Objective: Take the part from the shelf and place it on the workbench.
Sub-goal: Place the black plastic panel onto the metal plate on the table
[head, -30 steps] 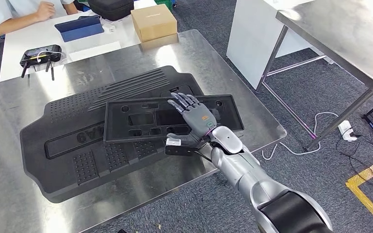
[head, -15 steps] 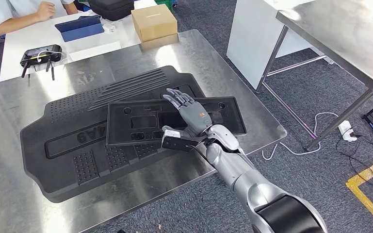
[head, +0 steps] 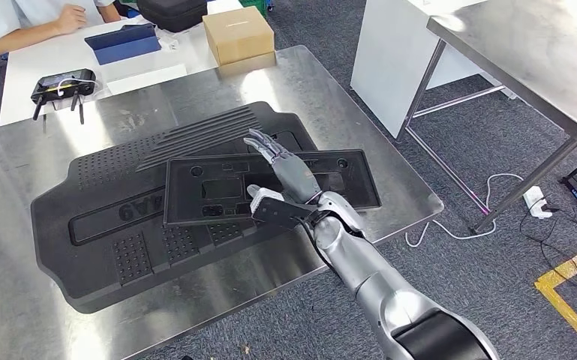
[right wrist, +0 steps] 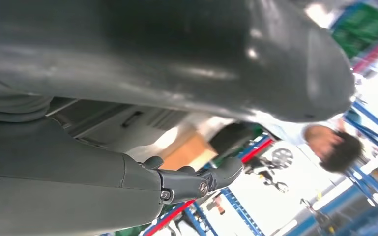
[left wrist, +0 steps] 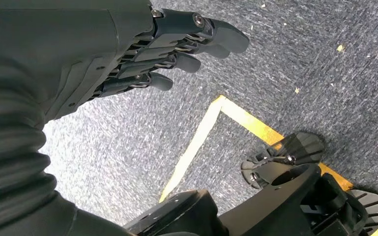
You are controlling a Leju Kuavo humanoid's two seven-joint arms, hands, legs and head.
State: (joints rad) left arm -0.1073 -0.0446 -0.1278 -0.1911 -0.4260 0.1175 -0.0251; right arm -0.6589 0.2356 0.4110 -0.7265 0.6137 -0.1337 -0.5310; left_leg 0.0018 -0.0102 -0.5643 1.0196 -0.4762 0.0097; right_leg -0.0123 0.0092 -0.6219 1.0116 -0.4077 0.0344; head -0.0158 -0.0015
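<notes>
The part (head: pixel 210 187), a flat black rectangular tray with cut-outs, lies on a large black ribbed mat (head: pixel 105 187) on the steel workbench (head: pixel 15 165). My right hand (head: pixel 289 180) hovers over the tray's right half, turned on edge with its fingers stretched out and apart, holding nothing. Whether it touches the tray I cannot tell. In the right wrist view its thumb (right wrist: pixel 196 182) sticks out freely. My left hand (left wrist: pixel 177 49) hangs above the carpeted floor, fingers loosely apart and empty.
A cardboard box (head: pixel 238 34) stands at the bench's far edge. Beyond it a white table bears a controller (head: pixel 64 84) and a blue case (head: pixel 124 43), with a person's arm (head: pixel 37 22) resting there. Another steel table (head: pixel 540 52) and floor cables (head: pixel 495 195) are at the right.
My right hand has rolled from palm-down onto its edge and drifted a little left over the tray. The tray shifted slightly early on, then stayed put.
</notes>
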